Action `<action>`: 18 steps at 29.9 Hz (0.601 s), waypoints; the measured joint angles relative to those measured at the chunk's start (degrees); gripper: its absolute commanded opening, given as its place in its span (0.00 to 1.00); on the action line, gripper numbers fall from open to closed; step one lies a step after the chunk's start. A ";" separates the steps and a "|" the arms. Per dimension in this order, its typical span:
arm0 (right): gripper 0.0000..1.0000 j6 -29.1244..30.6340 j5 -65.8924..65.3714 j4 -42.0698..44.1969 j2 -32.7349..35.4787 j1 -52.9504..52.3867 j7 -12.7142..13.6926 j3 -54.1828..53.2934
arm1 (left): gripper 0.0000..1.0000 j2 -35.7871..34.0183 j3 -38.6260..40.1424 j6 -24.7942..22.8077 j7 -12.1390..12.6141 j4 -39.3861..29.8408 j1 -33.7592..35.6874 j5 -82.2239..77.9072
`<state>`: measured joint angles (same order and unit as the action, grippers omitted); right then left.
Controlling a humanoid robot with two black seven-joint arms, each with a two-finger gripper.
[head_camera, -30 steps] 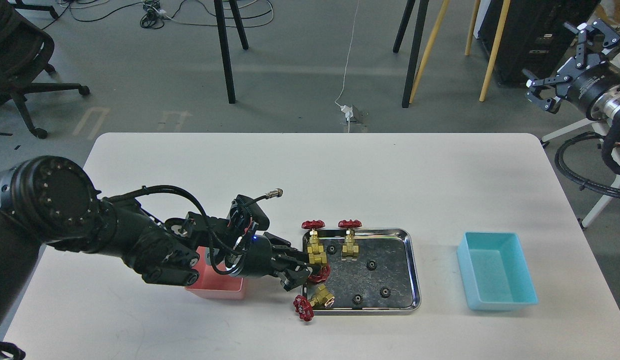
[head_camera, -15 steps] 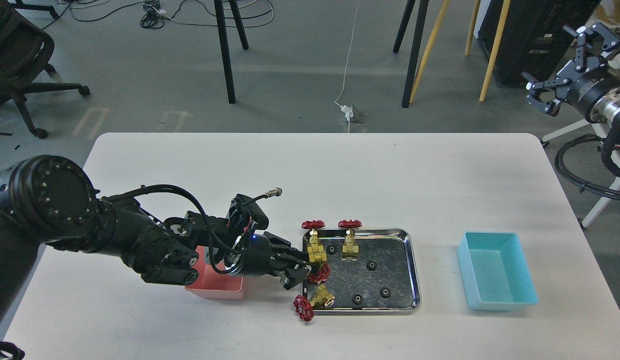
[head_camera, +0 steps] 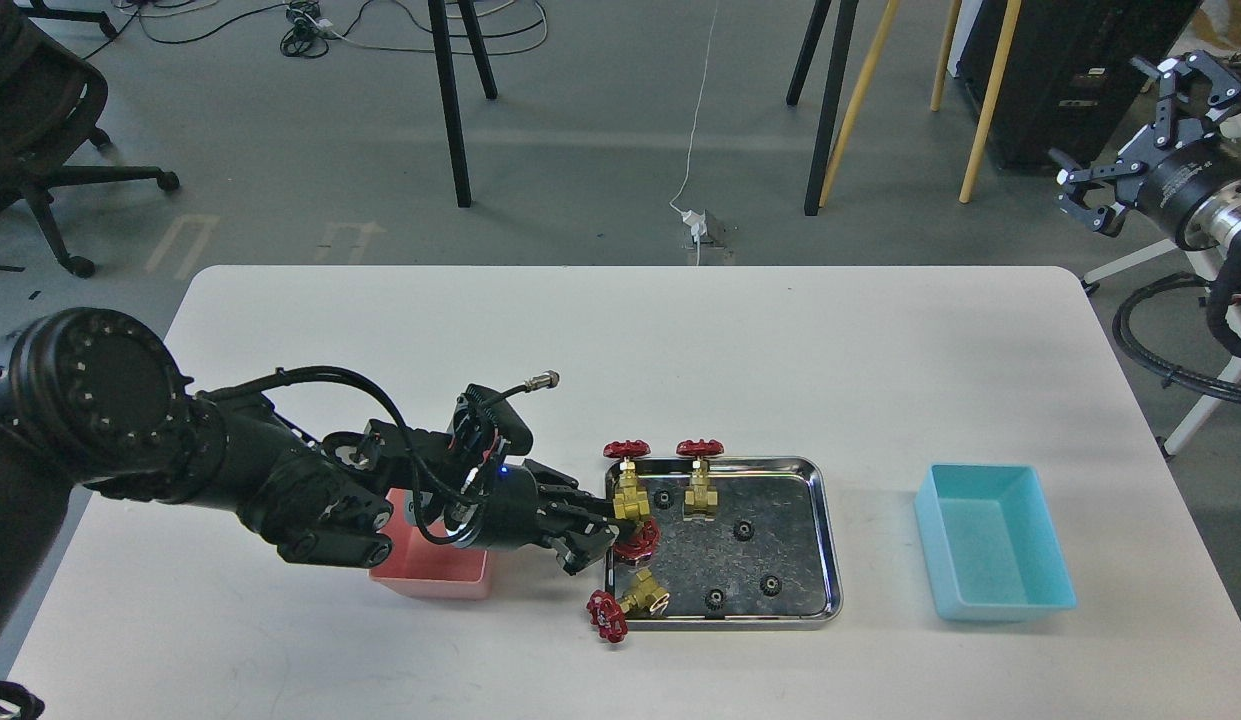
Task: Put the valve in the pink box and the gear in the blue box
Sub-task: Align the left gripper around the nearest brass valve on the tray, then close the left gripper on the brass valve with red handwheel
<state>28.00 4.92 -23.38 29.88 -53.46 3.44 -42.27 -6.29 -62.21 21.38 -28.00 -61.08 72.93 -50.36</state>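
My left gripper (head_camera: 602, 532) reaches over the left rim of the steel tray (head_camera: 831, 545) and is shut on a valve (head_camera: 636, 540), whose red handwheel sticks out past the fingertips. Two more valves lie at the tray's back left (head_camera: 629, 490) (head_camera: 700, 492). A fourth valve (head_camera: 630, 603) lies across the tray's front-left corner. Several black gears (head_camera: 744, 529) lie in the tray. The pink box (head_camera: 430, 577) sits left of the tray, mostly hidden under my left arm. The blue box (head_camera: 992, 545) stands empty to the right. My right gripper (head_camera: 1135, 135) is open, high off the table's right.
The white table (head_camera: 680, 350) ends just past the blue box on the right. Beyond its far edge are stand legs, yellow poles, floor cables and an office chair (head_camera: 40, 110) at the far left.
My left gripper has drawn slightly left with the valve's red handwheel following it. My right gripper has drifted a little down and to the right.
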 measured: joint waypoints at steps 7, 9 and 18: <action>0.99 0.00 0.00 0.00 0.00 0.02 0.00 0.00 | 0.21 -0.84 0.15 0.08 0.00 -0.83 0.01 -0.09; 0.99 0.00 0.00 0.00 0.00 0.03 0.00 0.00 | 0.21 -1.11 0.31 0.38 0.00 -1.34 0.09 -0.09; 0.99 0.00 0.00 0.00 0.00 0.09 0.04 0.00 | 0.21 -1.77 0.59 1.30 0.00 -2.65 0.28 -0.26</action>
<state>28.00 4.92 -23.38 29.88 -53.37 3.48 -42.27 -8.06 -61.61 22.67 -28.00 -63.74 73.21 -50.62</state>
